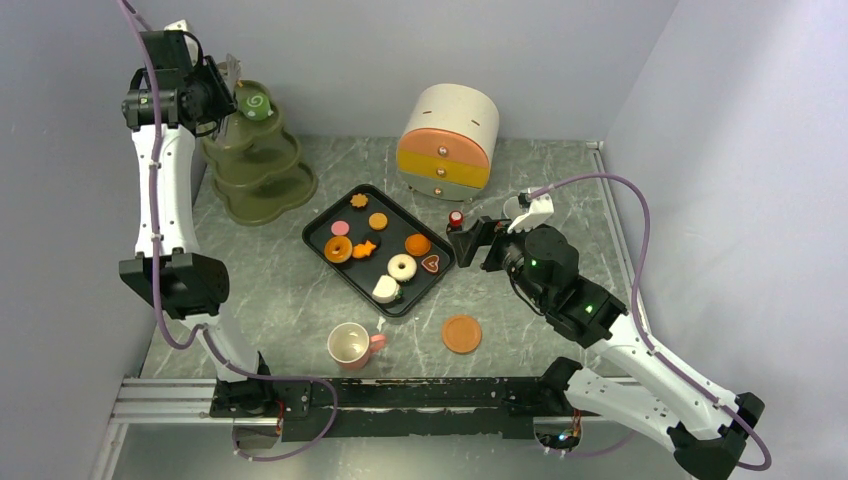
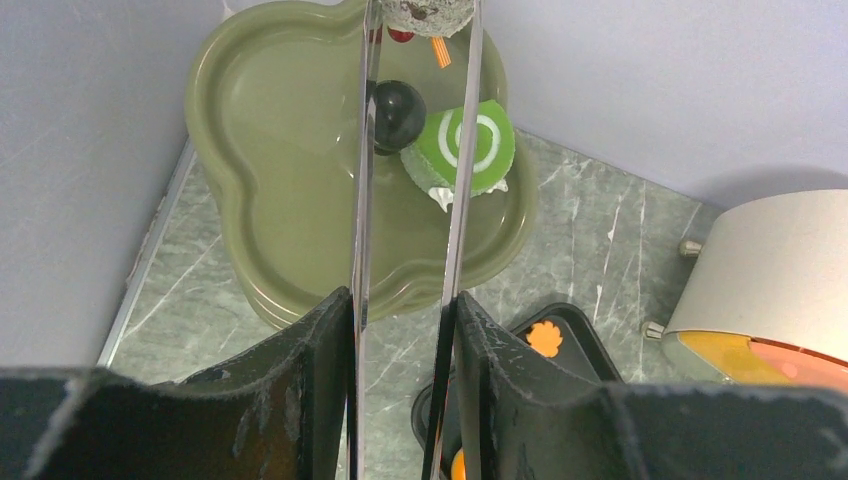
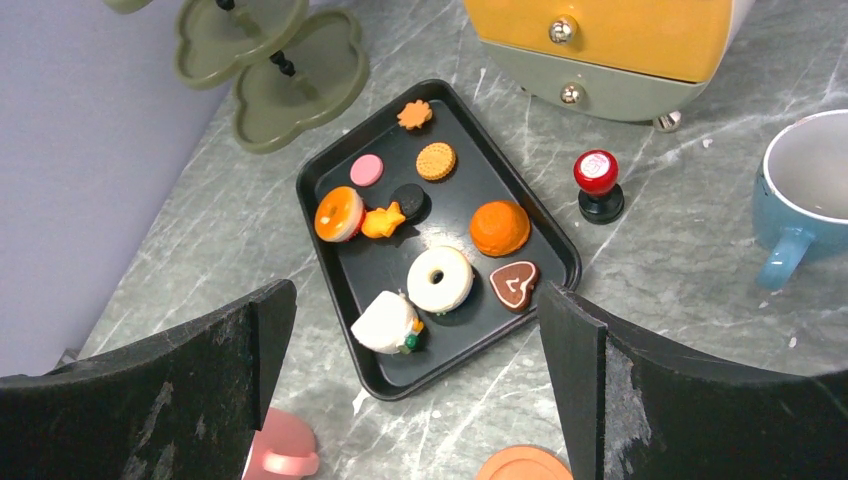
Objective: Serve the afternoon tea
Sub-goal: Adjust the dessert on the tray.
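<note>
Marbled grey tabletop (image 1: 280,300), pale walls (image 1: 600,60). Left gripper (image 1: 236,92) is up at the olive tiered stand (image 1: 262,185) — thin fingers (image 2: 358,200) spread, nothing pinched. Green swirl roll (image 2: 470,140) lies on the top tier beside the black knob (image 2: 397,113). Right gripper (image 3: 418,292) gapes wide, empty, to the right of the black tray (image 3: 385,265) — orange doughnut (image 3: 338,213), white doughnut (image 3: 440,280) and round cookie (image 3: 435,160) on it. Pink cup (image 1: 350,345) and orange saucer (image 1: 462,333) sit near the front edge. Blue cup (image 3: 810,190) stands near the red-topped stamp (image 3: 598,180).
</note>
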Available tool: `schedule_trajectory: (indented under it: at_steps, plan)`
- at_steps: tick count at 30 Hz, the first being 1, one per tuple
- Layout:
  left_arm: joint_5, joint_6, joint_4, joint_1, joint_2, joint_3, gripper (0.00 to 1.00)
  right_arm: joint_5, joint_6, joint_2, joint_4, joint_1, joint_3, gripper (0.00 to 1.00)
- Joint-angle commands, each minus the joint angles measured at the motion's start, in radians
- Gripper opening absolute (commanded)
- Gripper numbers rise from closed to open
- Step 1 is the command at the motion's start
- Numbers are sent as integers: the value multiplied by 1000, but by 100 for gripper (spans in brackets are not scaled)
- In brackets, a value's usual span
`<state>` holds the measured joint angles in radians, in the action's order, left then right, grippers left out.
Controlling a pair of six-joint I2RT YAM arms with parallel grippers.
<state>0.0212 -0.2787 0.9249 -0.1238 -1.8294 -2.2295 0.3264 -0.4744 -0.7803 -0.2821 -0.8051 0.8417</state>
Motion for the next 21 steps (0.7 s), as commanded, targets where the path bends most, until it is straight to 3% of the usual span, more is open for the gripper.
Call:
schedule_trajectory:
  at_steps: [1,12,21]
  plan:
    - [-23,19,-40,-12,-9,-1,43,12,-6,14,-1,5,24,95]
    - [38,25,-2,-15,-25,-47,45,15,-2,8,3,5,19,95]
    - [-28,59,39,-95,-9,-22,45,20,3,8,9,5,8,95]
